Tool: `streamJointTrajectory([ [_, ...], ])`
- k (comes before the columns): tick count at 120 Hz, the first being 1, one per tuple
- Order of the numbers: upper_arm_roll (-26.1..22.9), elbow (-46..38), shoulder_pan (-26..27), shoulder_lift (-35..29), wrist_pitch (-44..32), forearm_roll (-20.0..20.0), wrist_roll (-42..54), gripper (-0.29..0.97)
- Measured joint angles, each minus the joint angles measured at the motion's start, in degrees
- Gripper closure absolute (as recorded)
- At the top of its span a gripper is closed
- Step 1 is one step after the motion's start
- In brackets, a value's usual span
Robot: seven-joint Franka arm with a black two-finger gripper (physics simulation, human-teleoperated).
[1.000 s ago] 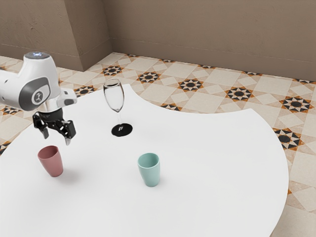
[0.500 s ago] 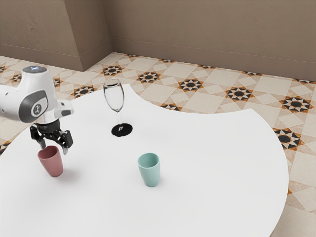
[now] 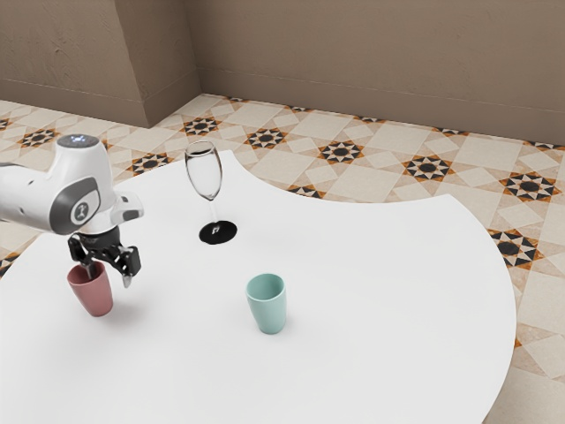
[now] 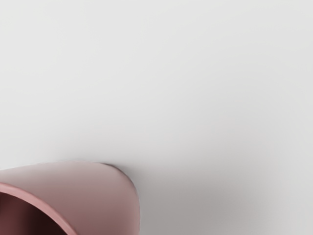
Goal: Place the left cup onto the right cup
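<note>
A pink cup (image 3: 91, 290) stands upright on the white table (image 3: 371, 291) at the exterior view's left. A teal cup (image 3: 266, 303) stands upright to its right, apart from it. My black gripper (image 3: 101, 269) is open and has come down over the pink cup's rim, one finger inside or behind the rim and the other just outside its right wall. In the wrist view the pink cup (image 4: 68, 200) looms close under my hand, its rim and outer wall showing.
A tall wine glass (image 3: 205, 181) on a black round base (image 3: 217, 232) stands behind and between the two cups. The table's curved edge runs along the back and right, with patterned floor tiles beyond.
My hand has dropped from above the pink cup down to its rim and shifted slightly right. Neither cup nor the glass has moved.
</note>
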State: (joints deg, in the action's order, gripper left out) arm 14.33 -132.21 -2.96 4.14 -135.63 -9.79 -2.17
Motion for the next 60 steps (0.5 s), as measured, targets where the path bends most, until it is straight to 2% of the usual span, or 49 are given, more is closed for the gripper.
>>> streamJointTrajectory([
  [14, 0.0, 0.0, -0.2, 1.1, -0.9, 0.1, -0.1, 0.19],
  [41, 0.1, 0.0, -0.2, 1.1, -1.5, 0.1, -0.1, 0.56],
  [60, 0.1, 0.0, -0.2, 1.0, -1.2, 0.1, -0.2, 0.7],
])
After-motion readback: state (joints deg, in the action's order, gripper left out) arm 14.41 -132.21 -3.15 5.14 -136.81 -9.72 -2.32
